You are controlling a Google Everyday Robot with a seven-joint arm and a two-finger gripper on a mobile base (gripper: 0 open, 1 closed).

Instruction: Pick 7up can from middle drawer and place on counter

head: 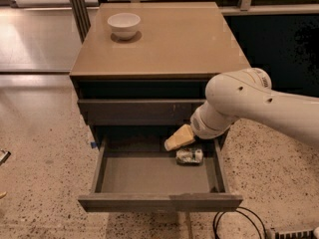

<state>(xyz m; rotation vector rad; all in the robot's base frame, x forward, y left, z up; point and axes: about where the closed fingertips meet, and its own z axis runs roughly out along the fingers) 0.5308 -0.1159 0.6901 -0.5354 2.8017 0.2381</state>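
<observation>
The 7up can [189,156] lies on its side on the grey floor of the open middle drawer [157,176], near the back right. My gripper [178,138], with pale yellowish fingers, hangs from the white arm [249,103] just above and a little left of the can, inside the drawer's back part. The tan counter [164,39] tops the dark cabinet.
A white bowl [124,25] stands at the counter's back left. A shut drawer front [139,111] sits above the open drawer. Black cables [239,223] lie on the speckled floor at the lower right. A dark wall stands right of the cabinet.
</observation>
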